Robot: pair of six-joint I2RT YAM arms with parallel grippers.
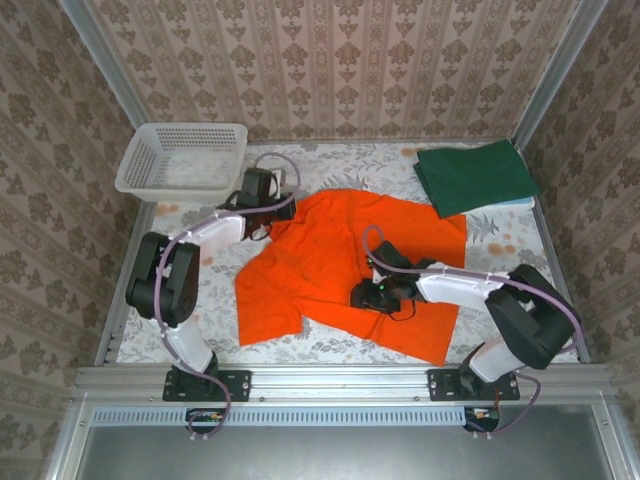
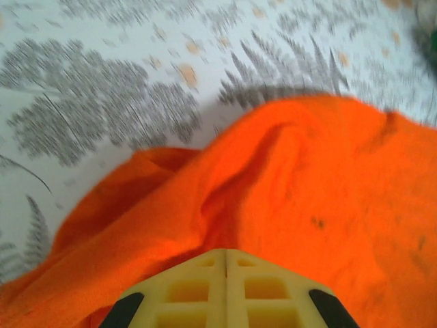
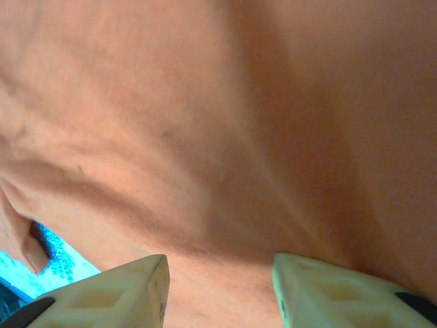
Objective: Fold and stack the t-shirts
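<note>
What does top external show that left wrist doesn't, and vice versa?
Top external adds the folded dark green cloth t-shirt, the white plastic lattice basket and the right gripper. Left wrist adds the left gripper close up, shut on a raised ridge of cloth. Both show the bright orange cloth t-shirt on the fern-print table cover.

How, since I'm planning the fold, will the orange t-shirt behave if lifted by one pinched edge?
Probably floppy: the orange t-shirt creases and tents toward the left gripper, shut on its edge. Lifted there, the rest would likely droop and drag. Pushed, it would probably bunch rather than slide flat, as its wrinkles suggest.
</note>
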